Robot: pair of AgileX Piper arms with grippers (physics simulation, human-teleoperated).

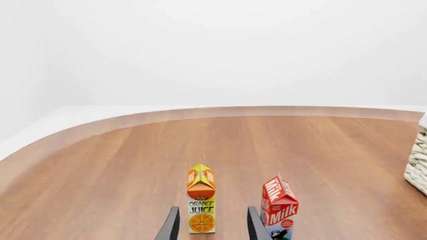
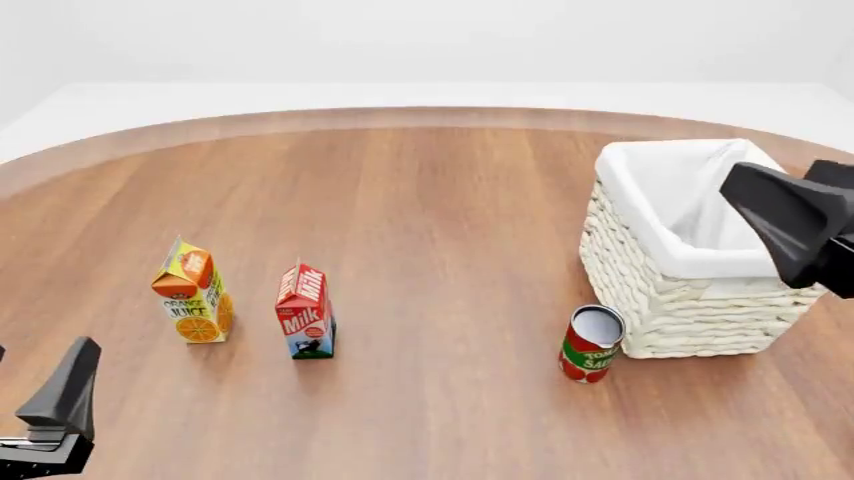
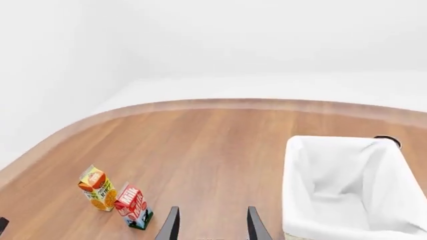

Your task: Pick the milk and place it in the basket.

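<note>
The milk (image 2: 306, 313) stands upright on the table (image 2: 441, 230), beside the juice carton (image 2: 195, 293). The left gripper (image 1: 212, 225) and right gripper (image 3: 212, 225) are both spread apart and empty. The basket (image 2: 694, 300) sits well apart.

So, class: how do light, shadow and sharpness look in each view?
Front view: even, soft light, faint shadows under the milk and tomato can, everything sharp. Left wrist view: table edge bows, a lens-like curve. Right wrist view: basket lining bright, no glare.

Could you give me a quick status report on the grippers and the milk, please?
Both jaws open, empty. Milk upright on table, untouched, beside juice carton. Basket empty, tomato can at its near corner.
</note>
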